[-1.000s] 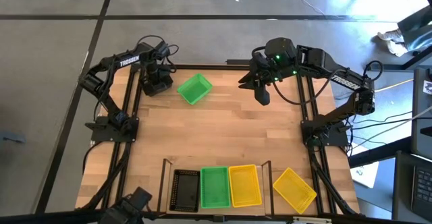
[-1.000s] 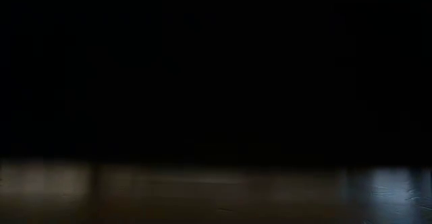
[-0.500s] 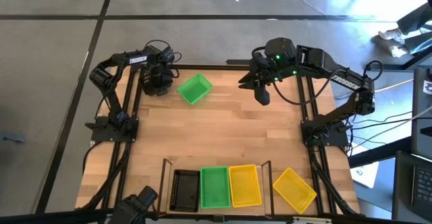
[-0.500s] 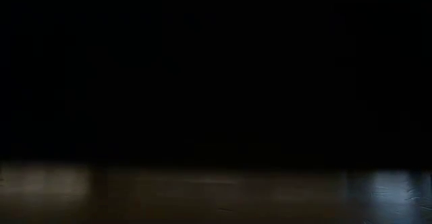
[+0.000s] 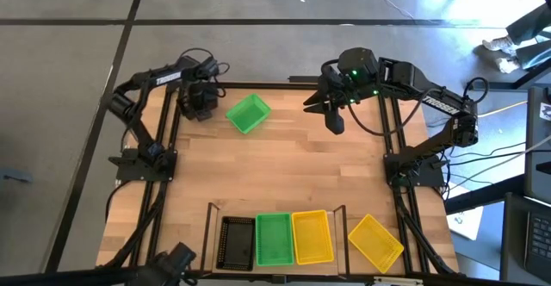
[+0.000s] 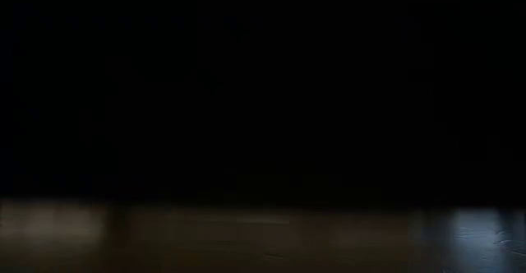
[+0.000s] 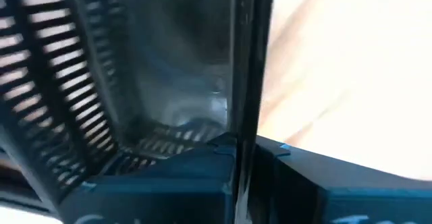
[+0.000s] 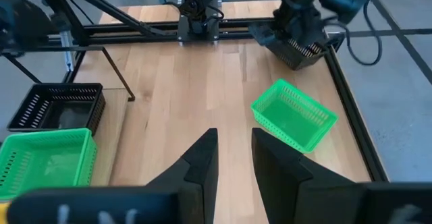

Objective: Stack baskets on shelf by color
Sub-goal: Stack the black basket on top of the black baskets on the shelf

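A black basket (image 8: pixel 299 46) is at the table's far left corner under my left gripper (image 5: pixel 197 102), which points down and is shut on it. Its slatted inside fills the left part of the left wrist view (image 7: pixel 101 96). A green basket (image 5: pixel 248 113) rests on its bottom beside it. The shelf (image 5: pixel 210 234) stands at the near edge with a black basket (image 5: pixel 237 243), a green basket (image 5: pixel 274 239) and a yellow basket (image 5: pixel 312 236) side by side. Another yellow basket (image 5: pixel 375 241) lies on the table to the shelf's right. My right gripper (image 8: pixel 235 150) hangs open, raised over the far right. The low view is dark. My left gripper pinches one side wall of the black basket (image 7: pixel 244 75) at its rim, with one finger inside the basket and one outside. The fingers come from above, pointing down. In the right wrist view the basket looks tilted; whether it is clear of the table I cannot tell.
Black frame rails (image 5: pixel 169 131) run along the table's left and right sides, close to the left gripper. Bare wood (image 5: pixel 284 170) lies between the far baskets and the shelf. The shelf's thin black posts (image 5: pixel 209 221) stand at its ends.
My left arm has shifted its pose a little above the black basket at the far left corner, its gripper staying over that basket. The green basket and the baskets on the shelf have kept their places.
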{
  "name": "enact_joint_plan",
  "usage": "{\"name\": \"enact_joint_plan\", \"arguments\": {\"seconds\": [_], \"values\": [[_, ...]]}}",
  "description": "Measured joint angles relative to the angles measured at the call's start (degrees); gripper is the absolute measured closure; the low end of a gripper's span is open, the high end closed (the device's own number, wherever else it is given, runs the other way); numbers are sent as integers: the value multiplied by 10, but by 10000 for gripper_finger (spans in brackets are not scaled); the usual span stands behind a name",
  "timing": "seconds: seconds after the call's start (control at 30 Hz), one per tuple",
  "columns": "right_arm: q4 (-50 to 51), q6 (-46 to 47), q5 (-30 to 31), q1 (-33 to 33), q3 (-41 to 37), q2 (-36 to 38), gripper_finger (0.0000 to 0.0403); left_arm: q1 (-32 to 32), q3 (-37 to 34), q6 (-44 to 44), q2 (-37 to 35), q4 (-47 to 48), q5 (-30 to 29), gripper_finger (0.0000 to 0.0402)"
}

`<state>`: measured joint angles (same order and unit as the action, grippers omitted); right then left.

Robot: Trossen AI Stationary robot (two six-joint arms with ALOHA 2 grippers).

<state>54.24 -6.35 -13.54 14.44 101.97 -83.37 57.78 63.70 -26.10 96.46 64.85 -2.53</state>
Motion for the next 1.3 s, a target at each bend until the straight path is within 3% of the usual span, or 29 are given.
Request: {"name": "enact_joint_plan", "arguments": {"seconds": [0.33, 0.6, 0.8, 1.0, 1.3], "values": [[0, -41, 13, 0, 0, 0, 315, -9, 0, 164, -184, 41, 7, 401], [0, -78, 49, 0, 0, 0, 315, -90, 0, 332, -331, 27, 59, 401], [0, -95, 49, 0, 0, 0, 315, -214, 0, 321, -377, 13, 68, 401], [0, -113, 45, -15, 0, -12, 315, -343, 0, 184, -381, 9, 61, 401], [-42, -250, 55, -96, 0, -98, 315, -445, 0, 144, -343, -49, 50, 401]]}}
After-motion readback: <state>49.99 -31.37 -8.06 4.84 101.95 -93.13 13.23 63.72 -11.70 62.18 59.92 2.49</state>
